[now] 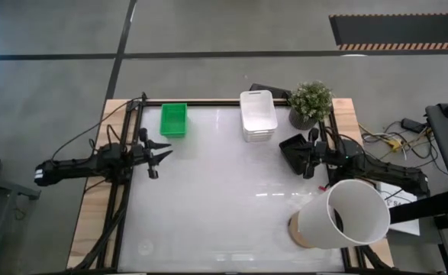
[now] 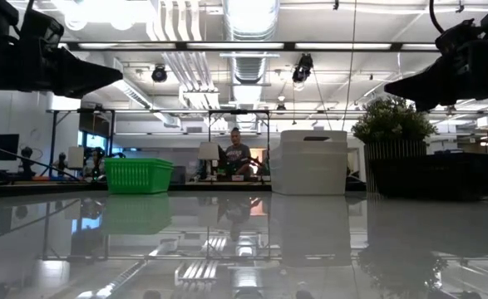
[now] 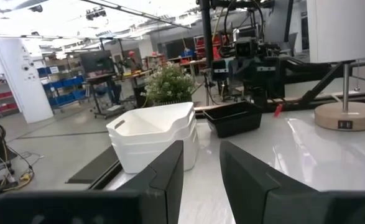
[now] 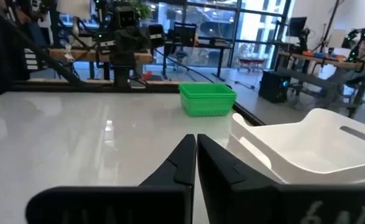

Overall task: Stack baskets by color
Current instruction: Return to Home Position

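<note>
A green basket [image 1: 173,120] rests on its base at the table's far left. A nested stack of white baskets [image 1: 258,114] stands at the far middle. A black basket [image 1: 292,151] sits on the table at the right. My left gripper [image 1: 162,153] hovers level at the left side, open, with nothing between its fingers [image 3: 201,149]. It points across the table toward the white stack [image 3: 151,134]. My right gripper [image 1: 307,156] hovers level above the black basket's right part, shut [image 4: 196,138] and holding nothing.
A potted plant [image 1: 310,103] stands at the far right corner. A large white cylinder [image 1: 344,216] on a round wooden base lies over the near right. The glossy middle and near left of the table [image 1: 208,206] hold nothing. A person [image 2: 237,154] sits in the room beyond.
</note>
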